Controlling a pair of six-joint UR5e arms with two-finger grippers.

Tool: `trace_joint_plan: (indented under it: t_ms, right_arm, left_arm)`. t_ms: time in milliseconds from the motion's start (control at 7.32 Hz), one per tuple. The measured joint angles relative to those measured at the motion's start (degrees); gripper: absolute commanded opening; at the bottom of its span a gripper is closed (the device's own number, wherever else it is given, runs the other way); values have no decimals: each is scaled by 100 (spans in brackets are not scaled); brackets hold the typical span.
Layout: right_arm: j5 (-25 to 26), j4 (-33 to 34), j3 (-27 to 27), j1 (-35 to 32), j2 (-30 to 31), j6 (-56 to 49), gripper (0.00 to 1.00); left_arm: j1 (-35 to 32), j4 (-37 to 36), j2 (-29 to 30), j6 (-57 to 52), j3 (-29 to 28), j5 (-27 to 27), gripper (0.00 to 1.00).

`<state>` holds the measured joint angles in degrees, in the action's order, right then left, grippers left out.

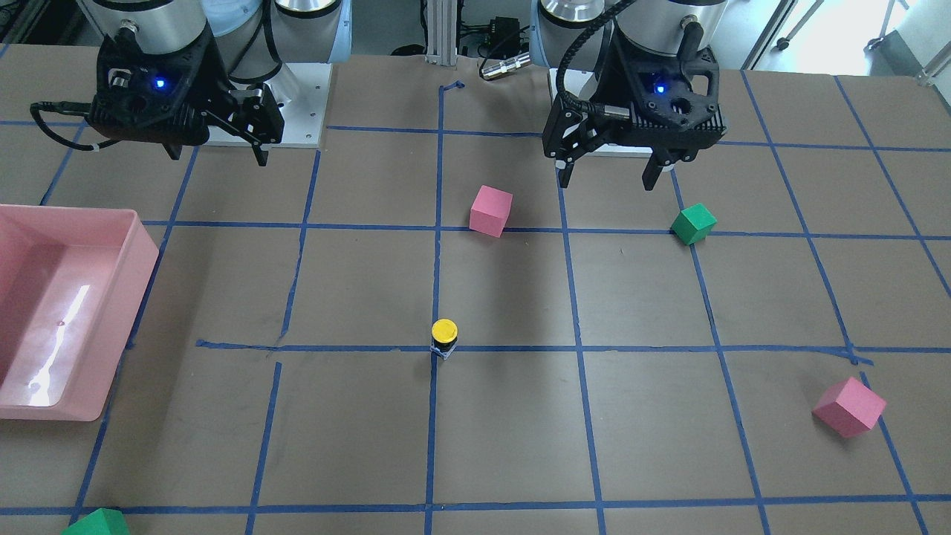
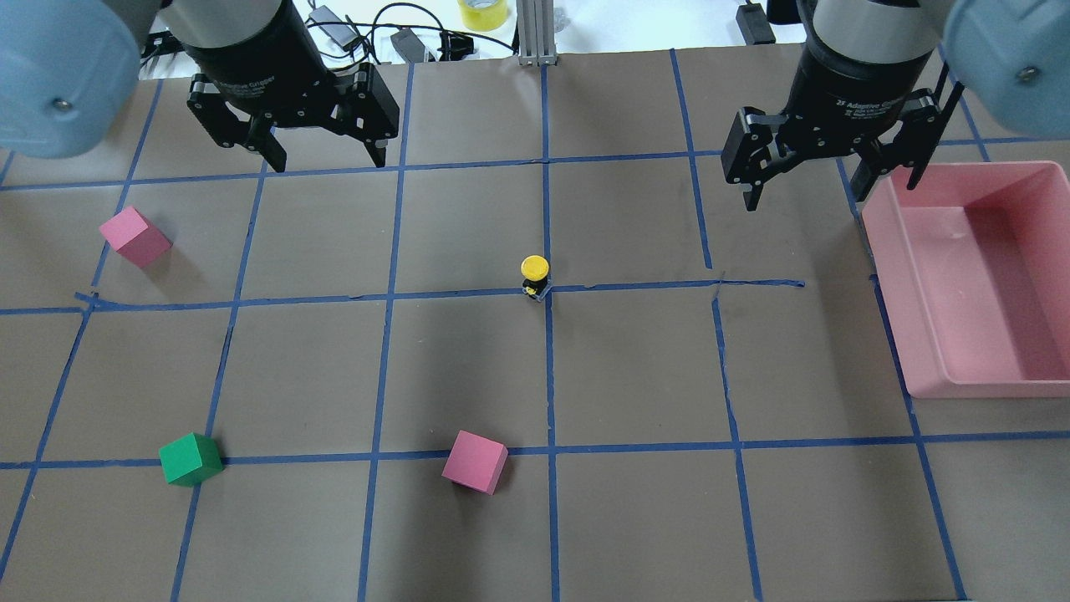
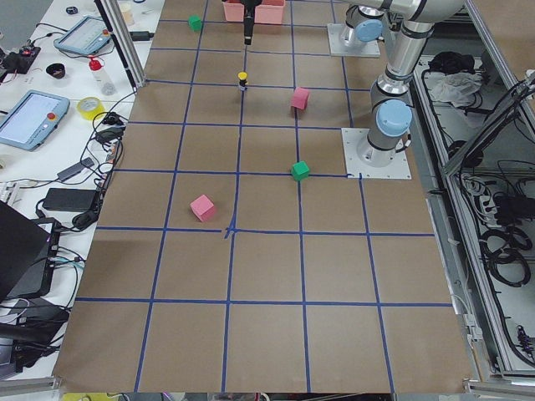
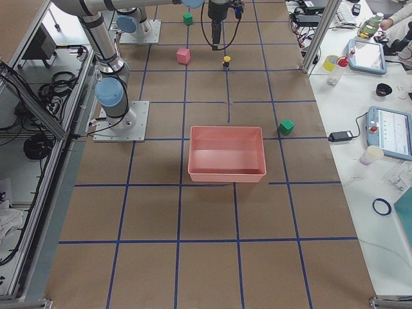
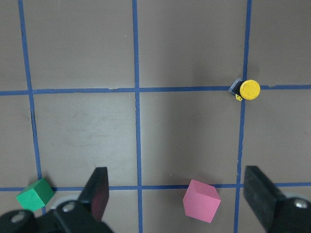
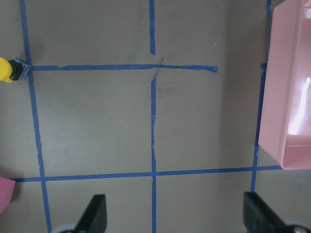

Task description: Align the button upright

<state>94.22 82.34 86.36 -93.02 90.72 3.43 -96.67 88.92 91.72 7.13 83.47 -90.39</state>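
Observation:
The button (image 1: 444,338) stands upright on a blue tape crossing at the table's middle, with its yellow cap on top, black body and pale base below. It also shows in the overhead view (image 2: 535,274), the left wrist view (image 5: 248,90) and at the left edge of the right wrist view (image 6: 7,70). My left gripper (image 2: 326,155) is open and empty, hovering high and well back from the button; it shows in the front view too (image 1: 609,178). My right gripper (image 2: 832,188) is open and empty, hovering beside the pink bin, far from the button.
A pink bin (image 2: 890,309) sits on my right side. Pink cubes (image 2: 134,237) (image 2: 475,461) and a green cube (image 2: 191,459) lie on my left half. Another green cube (image 1: 96,524) lies at the far edge near the bin.

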Motion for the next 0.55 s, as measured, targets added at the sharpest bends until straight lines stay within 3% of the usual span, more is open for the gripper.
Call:
trace_joint_plan:
  t_ms: [546]
  right_arm:
    - [-50,17,-13,-1,6,0,100]
  left_arm:
    - [80,-483,-171,-15,296,-282,100]
